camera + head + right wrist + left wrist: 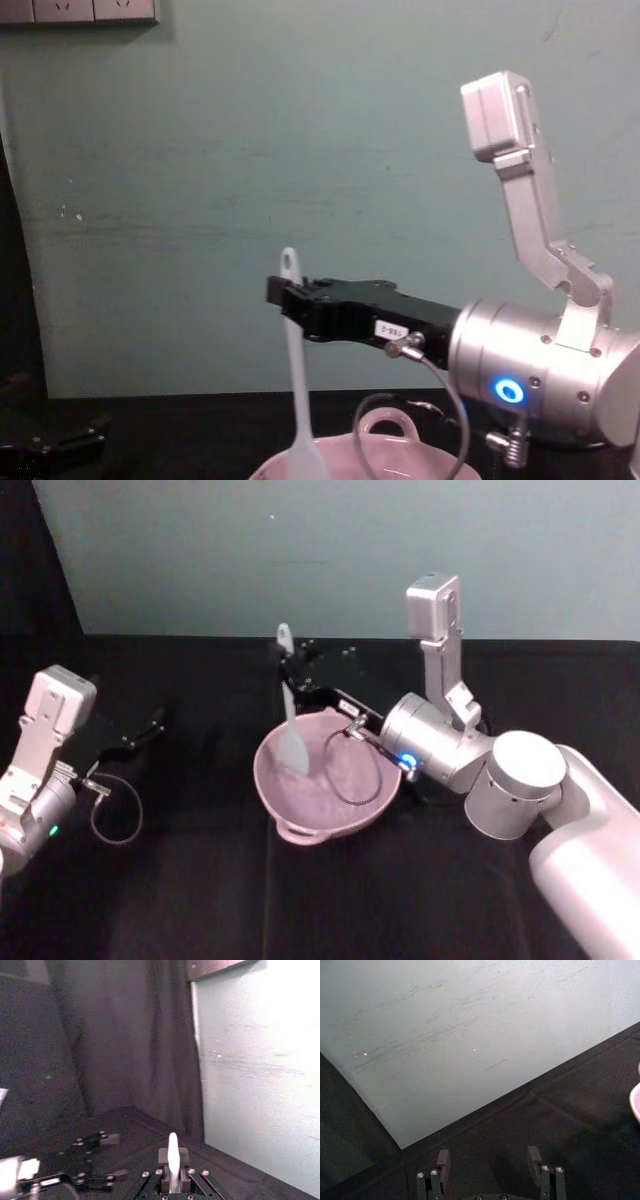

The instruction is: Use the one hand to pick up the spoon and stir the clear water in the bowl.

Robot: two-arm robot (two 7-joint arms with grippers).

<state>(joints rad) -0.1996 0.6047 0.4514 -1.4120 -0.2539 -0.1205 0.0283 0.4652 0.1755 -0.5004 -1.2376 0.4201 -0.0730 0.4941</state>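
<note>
Okay, looking at a black table (200, 900) with a pale pink bowl (300, 802) sitting mid-way; can't really make out the clear water in it. Reaching over it from the right: right gripper (290, 677), pinched tight on the upper handle. Way off left: left gripper (150, 725), low over the cloth, fingers spread, gripping nothing. Lastly the spoon (289, 715), near upright, blade down inside the bowl by its left wall.
</note>
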